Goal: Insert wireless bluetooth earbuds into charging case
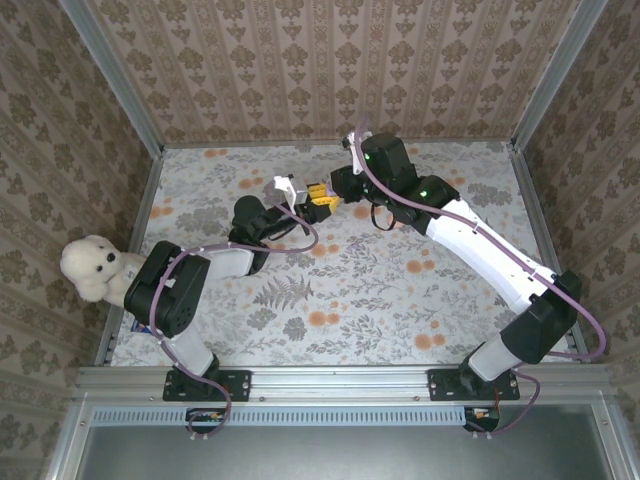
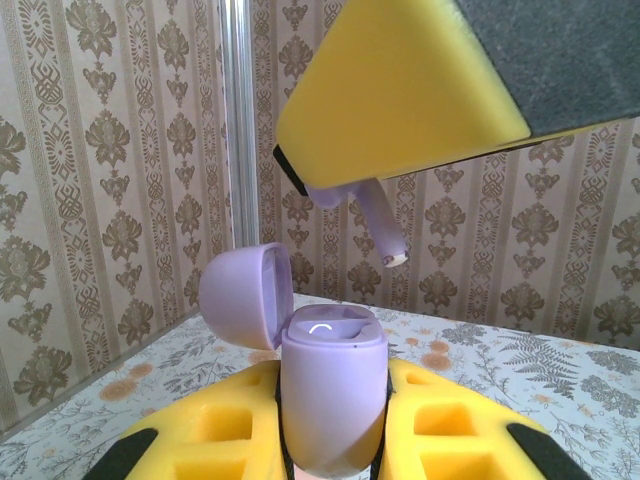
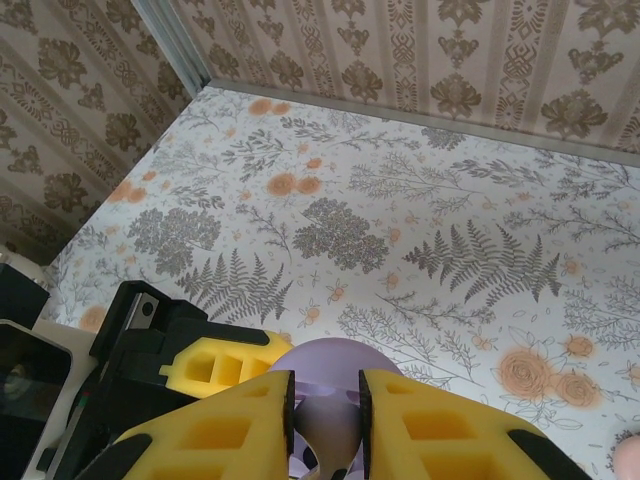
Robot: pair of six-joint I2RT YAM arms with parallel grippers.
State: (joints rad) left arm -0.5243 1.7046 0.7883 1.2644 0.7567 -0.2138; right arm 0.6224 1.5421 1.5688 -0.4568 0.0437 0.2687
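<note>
While earbud (image 2: 376, 216) above case (image 2: 333, 400), plush bear (image 1: 90, 266) well apart

A white plush bear (image 1: 92, 268) sits at the middle left of the top view, by the table's left edge and against the wall. The table (image 1: 380, 300) is covered in a pale print of grey ferns and orange flowers. Wallpaper (image 1: 320, 70) with brown damask stripes closes it in at the top, left and right. Grey metal posts (image 1: 110, 75) run along the upper corners, and a metal rail (image 1: 340, 380) crosses the bottom. At the lower right corner of the right wrist view lies a small pink thing (image 3: 630, 466), too cropped to identify.
</note>
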